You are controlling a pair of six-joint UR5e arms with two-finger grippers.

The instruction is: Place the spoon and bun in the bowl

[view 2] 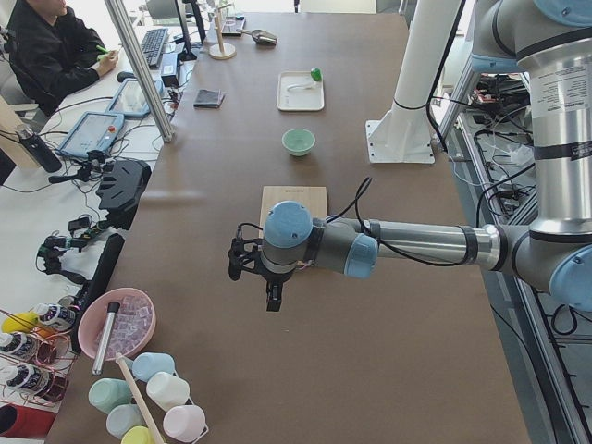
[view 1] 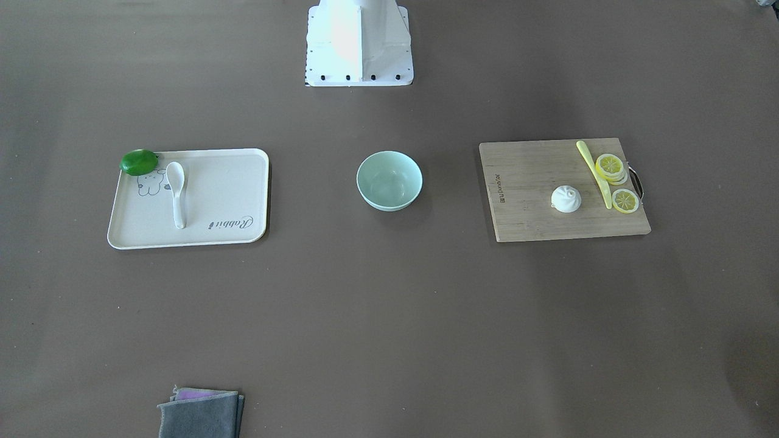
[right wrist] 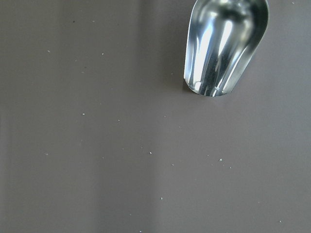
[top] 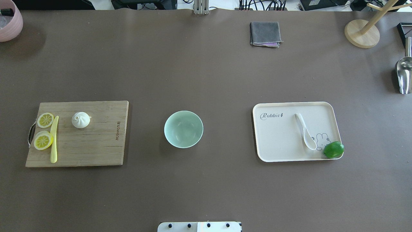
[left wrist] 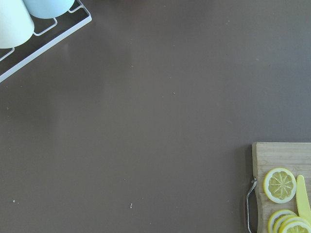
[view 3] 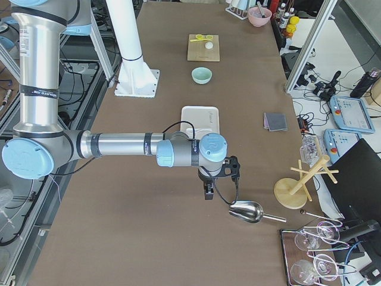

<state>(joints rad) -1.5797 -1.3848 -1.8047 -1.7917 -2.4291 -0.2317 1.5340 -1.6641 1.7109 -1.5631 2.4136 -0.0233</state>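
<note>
Spoon (top: 305, 132) lies on the tray (top: 280, 138) right of the bowl (top: 183, 130), bun (top: 81, 120) on the board (top: 96, 145) left of it; bowl empty. Left gripper (view 2: 275, 298) and right gripper (view 3: 208, 192) hang well away from bowl, opening can't tell, holding neither. Suggest right pinches spoon handle crosswise.

The brown surface (top: 206, 74) carried a mint-green bowl (top: 183, 129) at its middle. Well apart from it, on the robot's left, lay a wooden cutting board (top: 96, 148). Well apart on the right lay a cream tray (top: 280, 141). Toward the far edge sat a folded grey cloth (top: 265, 32). At the far right corner stood a round wooden stand base (top: 355, 37), with a metal scoop (top: 404, 72) near it. A pink bowl (top: 11, 25) sat at the far left corner. The robot's white base plate (top: 199, 226) rested at the near edge.
</note>
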